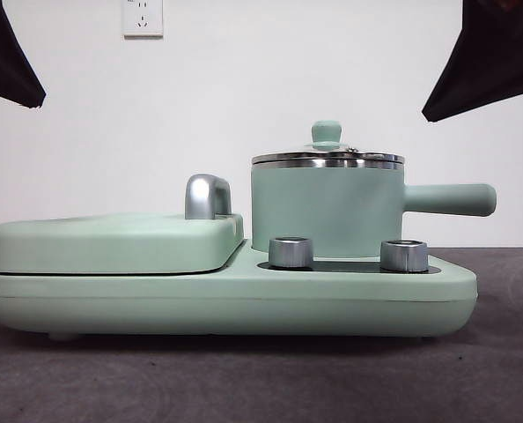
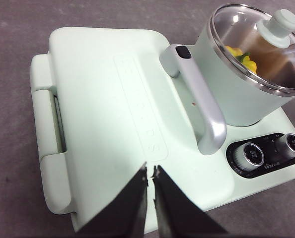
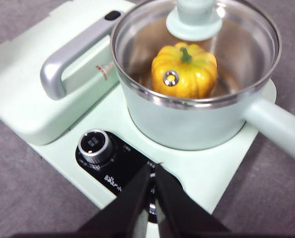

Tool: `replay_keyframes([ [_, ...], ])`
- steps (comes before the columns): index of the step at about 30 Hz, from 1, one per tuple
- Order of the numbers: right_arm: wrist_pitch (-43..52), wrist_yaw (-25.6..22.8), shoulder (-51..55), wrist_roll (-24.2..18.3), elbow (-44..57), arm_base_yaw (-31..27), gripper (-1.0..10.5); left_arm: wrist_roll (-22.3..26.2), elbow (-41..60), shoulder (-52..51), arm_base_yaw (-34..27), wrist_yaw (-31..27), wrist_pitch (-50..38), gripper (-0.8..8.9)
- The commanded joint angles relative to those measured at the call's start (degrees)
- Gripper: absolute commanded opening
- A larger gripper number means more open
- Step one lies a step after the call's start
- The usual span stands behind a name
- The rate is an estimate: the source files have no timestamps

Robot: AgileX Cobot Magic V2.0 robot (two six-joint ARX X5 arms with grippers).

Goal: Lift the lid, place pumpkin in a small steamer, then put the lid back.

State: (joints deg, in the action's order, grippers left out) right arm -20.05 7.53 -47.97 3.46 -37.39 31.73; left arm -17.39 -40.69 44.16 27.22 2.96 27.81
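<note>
1. Left gripper (image 2: 149, 172): jaws nearly closed, only a thin slit between the tips, holding nothing; hangs above the near edge of the flat hinged cover (image 2: 108, 109), well apart from the pot.
2. Right gripper (image 3: 153, 171): jaws nearly closed, empty; poised over the black control panel (image 3: 118, 174), just in front of the small steamer (image 3: 187, 124).
3. Control knobs (image 1: 290, 252): two chrome dials, on the appliance base (image 1: 226, 304) in front of the pot.
4. Small steamer: mint-green, upright on the base, long handle (image 1: 451, 199) pointing sideways.
5. Pumpkin (image 3: 184, 72): yellow-orange, green stem up, inside the steamer, beyond the right gripper.
6. Lid (image 1: 327, 157): glass, chrome-rimmed, seated on the steamer, knob up.
7. Desk (image 1: 244, 379): grey, carrying the appliance.
</note>
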Motion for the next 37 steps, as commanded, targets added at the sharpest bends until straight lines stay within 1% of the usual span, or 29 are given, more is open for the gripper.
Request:
replay_keyframes([
  [1, 1.22, -0.04, -0.20, 0.61, -0.63, 0.39, 0.1, 0.22, -0.44, -0.20, 0.22, 0.20, -0.37, 0.21],
  [2, 1.29, -0.04, -0.20, 0.61, -0.63, 0.39, 0.1, 1.51, -0.44, -0.33, 0.02, 0.07, -0.46, 0.21],
  [3, 1.27, -0.02, -0.20, 0.61, -0.63, 0.39, 0.1, 4.83, -0.39, -0.57, -0.50, -0.09, -0.35, 0.21],
  [5, 1.27, -0.02, -0.20, 0.61, -0.63, 0.39, 0.1, 7.82, 0.90, -1.95, -2.01, -0.04, -1.29, 0.20],
  [8, 1.27, -0.02, -0.20, 0.61, -0.63, 0.39, 0.1, 10.58, 7.69, -6.97, -5.55, -0.04, -9.73, 0.20],
  [10, 1.27, -0.04, -0.20, 0.61, -0.63, 0.39, 0.1, 10.67, 13.86, -12.26, -8.44, -0.04, -15.41, 0.20],
  [13, 1.27, -0.02, -0.20, 0.61, -0.63, 0.39, 0.1, 10.47, 21.90, -21.20, -13.29, -0.07, -20.15, 0.20],
  [17, 1.27, -0.04, -0.20, 0.61, -0.63, 0.39, 0.1, 10.62, 29.03, -32.13, -19.32, -0.26, -20.41, 0.20],
  [20, 1.27, -0.04, -0.20, 0.61, -0.63, 0.39, 0.1, 10.71, 32.74, -37.70, -22.27, -0.24, -19.71, 0.20],
  [27, 1.27, -0.02, -0.20, 0.61, -0.63, 0.39, 0.1, 10.71, 38.64, -43.69, -25.07, -0.24, -20.11, 0.20],
  [34, 1.27, -0.02, -0.20, 0.61, -0.63, 0.39, 0.1, 11.13, 39.98, -44.00, -25.24, -0.26, -20.39, 0.20],
  [35, 1.27, -0.02, -0.20, 0.61, -0.63, 0.39, 0.1, 10.88, 39.98, -44.00, -25.24, -0.24, -20.55, 0.21],
  [37, 1.27, -0.02, -0.17, 0.61, -0.63, 0.39, 0.1, 8.85, 39.98, -43.98, -25.22, -0.20, -20.57, 0.20],
])
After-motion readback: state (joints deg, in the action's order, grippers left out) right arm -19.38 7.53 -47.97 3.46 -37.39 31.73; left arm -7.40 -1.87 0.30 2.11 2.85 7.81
